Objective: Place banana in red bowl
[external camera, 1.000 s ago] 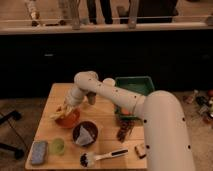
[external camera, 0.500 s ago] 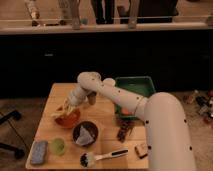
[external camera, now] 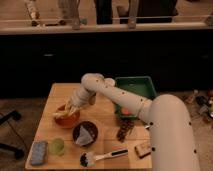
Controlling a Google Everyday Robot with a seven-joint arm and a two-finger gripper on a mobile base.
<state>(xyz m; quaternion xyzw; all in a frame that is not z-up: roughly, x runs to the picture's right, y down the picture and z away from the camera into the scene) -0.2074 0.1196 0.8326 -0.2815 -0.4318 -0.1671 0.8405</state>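
The red bowl [external camera: 68,120] sits on the left part of the wooden table [external camera: 107,137]. The pale yellow banana [external camera: 64,114] lies across the bowl's top, under my gripper. My gripper [external camera: 71,107] hangs right over the bowl at the end of the white arm [external camera: 117,95], at the banana.
A maroon-brown bowl [external camera: 85,133] with a crumpled light thing in it stands just right of the red bowl. A green tray [external camera: 134,92] is at the back right. A blue sponge [external camera: 39,152], a green cup [external camera: 57,146], a dish brush [external camera: 102,157] and a dark snack [external camera: 123,132] lie along the front.
The gripper has opened over the red bowl with the banana. The rest of the table is as before.
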